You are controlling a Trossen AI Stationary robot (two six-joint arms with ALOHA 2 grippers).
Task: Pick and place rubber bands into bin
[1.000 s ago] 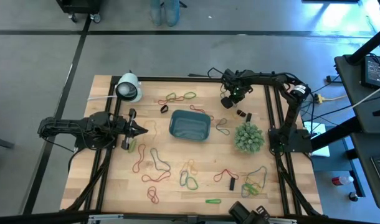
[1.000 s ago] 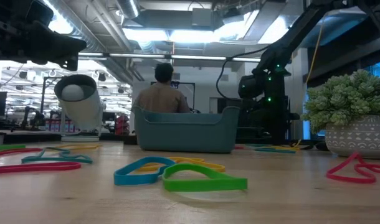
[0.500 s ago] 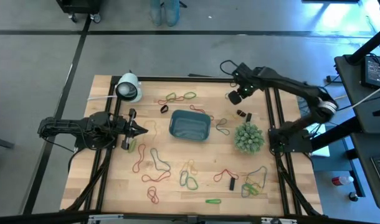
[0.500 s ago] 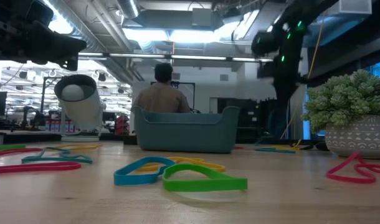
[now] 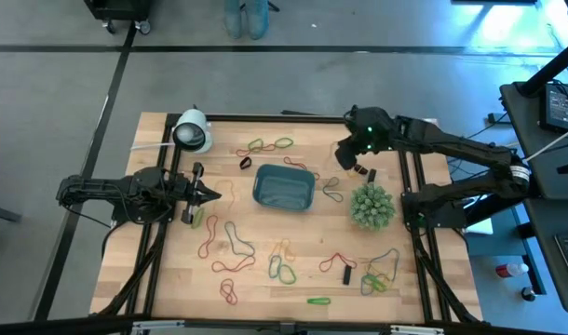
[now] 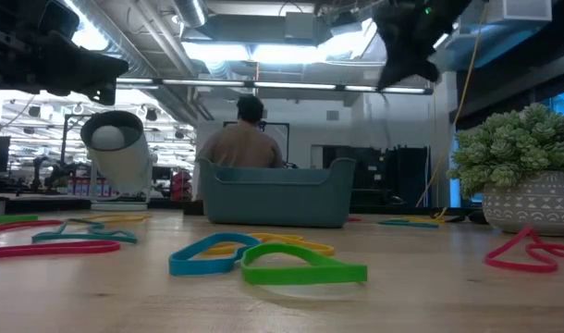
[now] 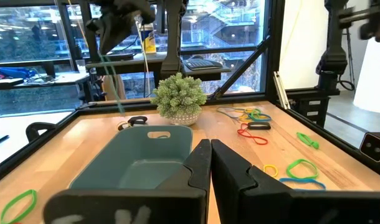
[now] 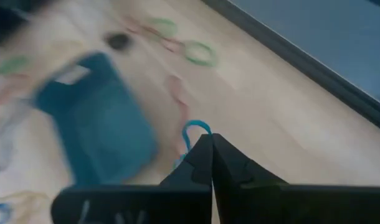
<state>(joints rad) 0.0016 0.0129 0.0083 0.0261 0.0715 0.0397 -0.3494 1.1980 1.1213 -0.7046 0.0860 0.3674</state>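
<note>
Right gripper (image 8: pixel 205 140) jaws pinched shut on a thin blue rubber band (image 8: pixel 193 129), its loop poking out past the tips; held high so it clears the wall of the bin (image 5: pixel 283 187), which sits ahead of the jaws. Only the left wrist view shows the band dangling (image 7: pixel 112 68) above the bin. Left gripper (image 7: pixel 205 149) jaws closed, holding nothing, parked facing the bin. Other bands (image 5: pixel 230 244) lie loose on the table

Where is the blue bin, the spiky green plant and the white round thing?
bin (image 5: pixel 284 187): high view, on its inside floor.
spiky green plant (image 5: pixel 371 205): high view, on the middle of its leaves.
white round thing (image 5: pixel 192 132): high view, on its domed top.
</note>
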